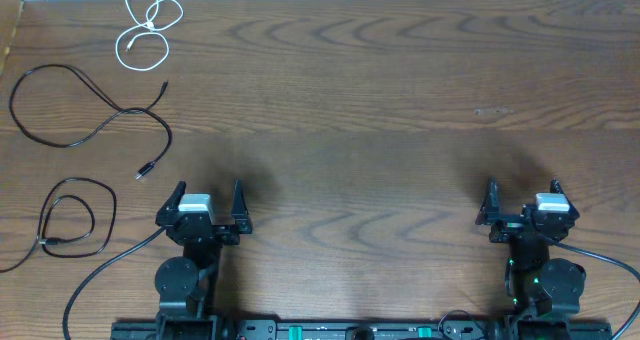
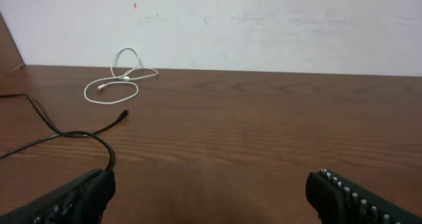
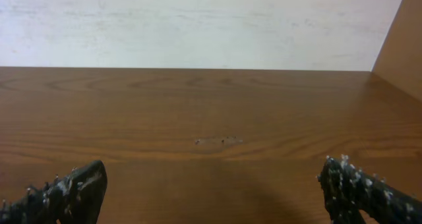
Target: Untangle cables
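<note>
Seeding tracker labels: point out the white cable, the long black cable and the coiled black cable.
white cable (image 1: pixel 150 25), overhead view, middle where its loops cross.
long black cable (image 1: pixel 122 110), overhead view, where its strands meet.
coiled black cable (image 1: pixel 47 242), overhead view, coil's left edge.

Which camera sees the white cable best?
The overhead view: the white cable shows all its loops from above. The left wrist view sees it low and far off. The right wrist view misses it.

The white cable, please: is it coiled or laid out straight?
Coiled: the white cable lies in loose, overlapping loops in both the overhead and left wrist views.
</note>
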Robot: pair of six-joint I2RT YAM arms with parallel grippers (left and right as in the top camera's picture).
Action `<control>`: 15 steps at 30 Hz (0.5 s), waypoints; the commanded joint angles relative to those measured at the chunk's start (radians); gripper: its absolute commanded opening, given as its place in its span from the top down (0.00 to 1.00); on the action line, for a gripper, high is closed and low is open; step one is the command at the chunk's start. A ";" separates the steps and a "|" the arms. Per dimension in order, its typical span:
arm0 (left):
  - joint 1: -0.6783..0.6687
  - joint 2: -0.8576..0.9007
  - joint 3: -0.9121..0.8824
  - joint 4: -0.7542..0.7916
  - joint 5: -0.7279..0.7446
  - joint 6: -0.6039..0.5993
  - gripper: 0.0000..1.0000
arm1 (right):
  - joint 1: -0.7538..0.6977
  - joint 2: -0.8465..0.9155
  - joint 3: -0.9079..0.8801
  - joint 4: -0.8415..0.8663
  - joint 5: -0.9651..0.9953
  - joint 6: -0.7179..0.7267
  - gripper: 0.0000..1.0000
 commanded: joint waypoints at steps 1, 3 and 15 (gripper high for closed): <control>-0.004 -0.008 -0.018 -0.041 -0.019 0.019 0.02 | -0.007 -0.006 -0.002 -0.004 -0.003 -0.012 0.01; -0.004 -0.008 -0.018 -0.037 -0.019 0.019 0.02 | -0.007 -0.006 -0.002 -0.004 -0.003 -0.012 0.01; -0.004 -0.008 -0.018 -0.034 -0.019 0.020 0.02 | -0.007 -0.006 -0.002 -0.004 -0.003 -0.012 0.01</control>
